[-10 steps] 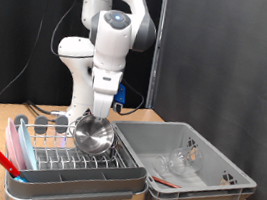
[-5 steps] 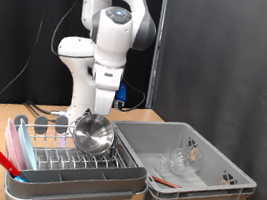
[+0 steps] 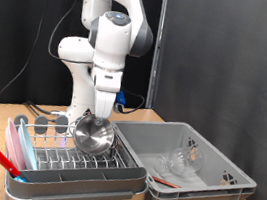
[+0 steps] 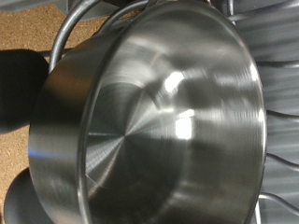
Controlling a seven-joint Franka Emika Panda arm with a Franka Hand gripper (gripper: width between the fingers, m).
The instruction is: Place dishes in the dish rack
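A shiny steel bowl (image 3: pixel 93 134) stands on its edge among the prongs of the silver wire dish rack (image 3: pixel 54 147), which sits in a grey tray with a pink plate at its left. My gripper (image 3: pixel 99 113) is straight above the bowl at its upper rim and is fully open. In the wrist view the bowl (image 4: pixel 159 121) fills the frame, its hollow facing the camera, with dark rounded shapes beside its outer wall. Clear glass pieces (image 3: pixel 177 159) lie in the grey plastic bin.
The deep grey bin (image 3: pixel 201 191) stands to the exterior view's right of the rack. A red utensil (image 3: pixel 1 159) lies at the tray's left corner. Cables and a metal item (image 3: pixel 57 121) lie behind the rack by the robot base.
The arm has shifted slightly and the gripper has opened wider. Nothing else has moved.
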